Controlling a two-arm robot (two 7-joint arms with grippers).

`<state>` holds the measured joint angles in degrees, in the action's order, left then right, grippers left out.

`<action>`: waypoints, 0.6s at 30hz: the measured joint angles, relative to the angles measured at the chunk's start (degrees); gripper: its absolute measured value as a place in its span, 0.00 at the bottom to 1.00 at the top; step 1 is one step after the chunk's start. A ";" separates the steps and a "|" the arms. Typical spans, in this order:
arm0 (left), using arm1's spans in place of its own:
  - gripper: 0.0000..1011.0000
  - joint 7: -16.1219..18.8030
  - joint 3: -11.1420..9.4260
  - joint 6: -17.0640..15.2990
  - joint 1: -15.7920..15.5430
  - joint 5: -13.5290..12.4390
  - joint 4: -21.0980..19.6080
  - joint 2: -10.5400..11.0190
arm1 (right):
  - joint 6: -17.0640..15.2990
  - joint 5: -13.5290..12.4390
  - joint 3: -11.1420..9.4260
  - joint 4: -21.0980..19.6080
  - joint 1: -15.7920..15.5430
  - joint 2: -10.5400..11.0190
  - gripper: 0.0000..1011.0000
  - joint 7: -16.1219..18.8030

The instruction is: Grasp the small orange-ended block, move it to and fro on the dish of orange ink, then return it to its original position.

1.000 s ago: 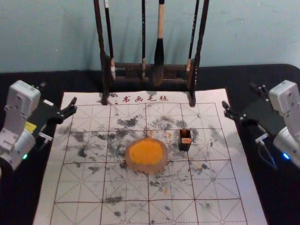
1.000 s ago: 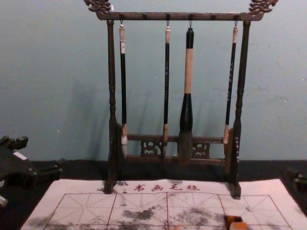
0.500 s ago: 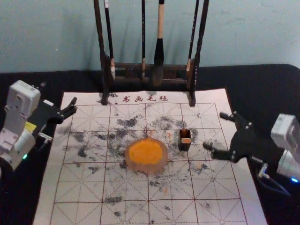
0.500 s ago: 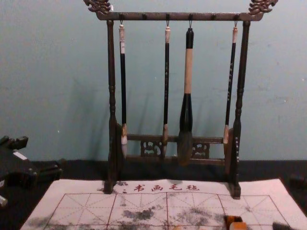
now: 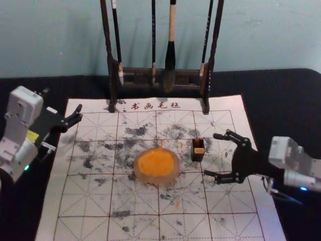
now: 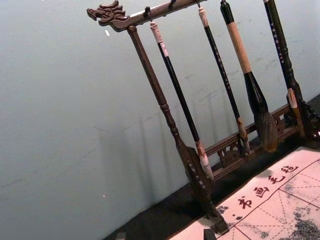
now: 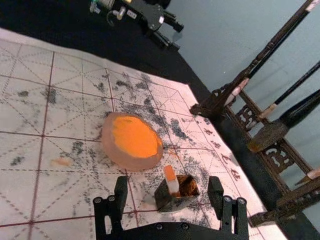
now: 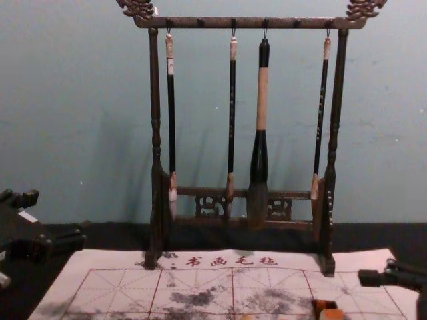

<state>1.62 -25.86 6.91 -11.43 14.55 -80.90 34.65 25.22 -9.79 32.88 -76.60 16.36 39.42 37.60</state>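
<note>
Gridded mat (image 5: 85,201), block (image 5: 199,150) beyond right fingers (image 5: 226,177)

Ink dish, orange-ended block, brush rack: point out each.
Ink dish (image 5: 156,180): head view, near part of the pale rim.
Orange-ended block (image 7: 170,173): right wrist view, orange end.
Brush rack (image 8: 155,100): chest view, left upright post.

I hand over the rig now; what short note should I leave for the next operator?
Right gripper: open and empty, beside the block's holder, fingers towards it.
Left gripper: open, parked at the mat's left edge.
Block: in its dark holder, right of the ink dish.
Done: no grasp yet.
Left: grasp the block, move it to and fro on the orange ink, return it to the holder.
</note>
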 joint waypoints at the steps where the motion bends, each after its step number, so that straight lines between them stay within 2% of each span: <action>1: 0.99 0.00 0.00 0.00 0.00 0.00 0.00 0.00 | 0.02 0.44 0.13 0.57 0.50 -0.43 0.99 0.24; 2: 0.99 0.00 0.00 0.00 0.00 0.00 0.00 0.00 | 0.02 0.44 0.13 0.57 0.50 -0.43 0.99 0.24; 4: 0.99 0.00 0.00 0.00 0.00 0.00 0.00 0.00 | 0.03 1.78 0.60 2.67 2.39 -2.02 0.99 1.07; 11: 0.99 0.00 0.00 0.00 0.00 0.00 0.00 0.00 | -0.07 4.21 1.38 7.31 6.01 -5.30 0.99 2.64; 18: 0.99 0.00 0.00 0.00 0.00 0.00 0.00 0.00 | -0.18 5.29 1.59 9.90 7.87 -7.19 0.99 3.71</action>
<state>1.62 -25.86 6.91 -11.43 14.55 -80.90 34.64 25.03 -4.50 34.47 -66.70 24.24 32.23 41.31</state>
